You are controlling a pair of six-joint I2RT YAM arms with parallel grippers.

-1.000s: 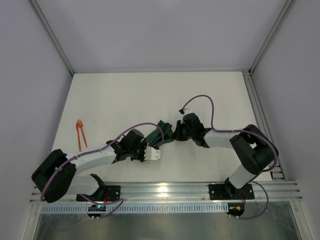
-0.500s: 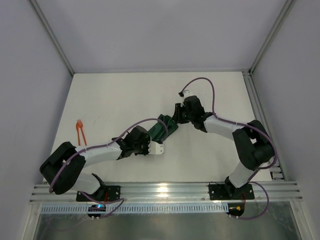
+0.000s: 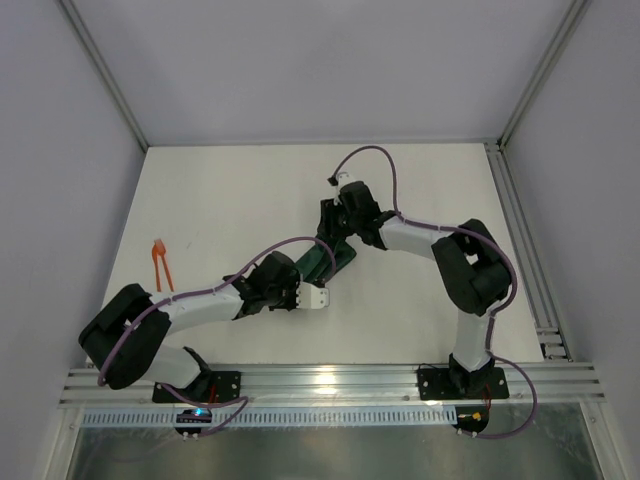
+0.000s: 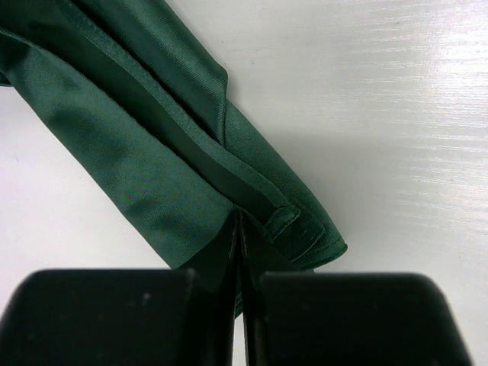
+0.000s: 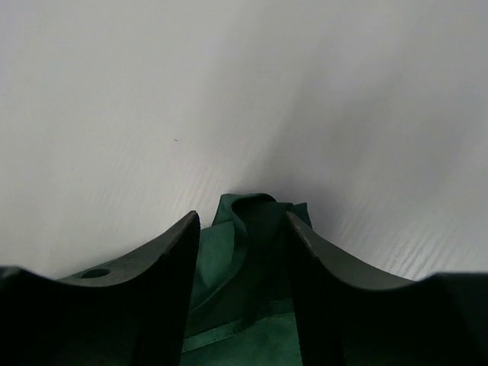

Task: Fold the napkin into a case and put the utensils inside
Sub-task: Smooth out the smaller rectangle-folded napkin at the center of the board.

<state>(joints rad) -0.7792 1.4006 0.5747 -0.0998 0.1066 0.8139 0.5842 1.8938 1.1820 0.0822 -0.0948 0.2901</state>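
The dark green napkin [image 3: 322, 260] lies bunched in a narrow band at mid-table, between the two grippers. My left gripper [image 3: 303, 292] is at its near end. In the left wrist view the fingertips [image 4: 239, 223] are pressed together on a hemmed fold of the napkin [image 4: 145, 160]. My right gripper [image 3: 328, 216] is over the far end, its jaws open. The napkin's crumpled tip [image 5: 255, 221] lies loose between the two fingers [image 5: 171, 267]. The orange utensils [image 3: 160, 262] lie on the table at the far left, away from both grippers.
Purple cables [image 3: 385, 165] loop over both arms. Grey walls and metal frame rails [image 3: 520, 230] border the white table [image 3: 230, 190]. A slotted rail [image 3: 330, 378] carrying the arm bases runs along the near edge.
My right gripper has opened, let go of the napkin's far end and swung farther out and left. The left arm shifted right early on, still shut, and the napkin now lies longer.
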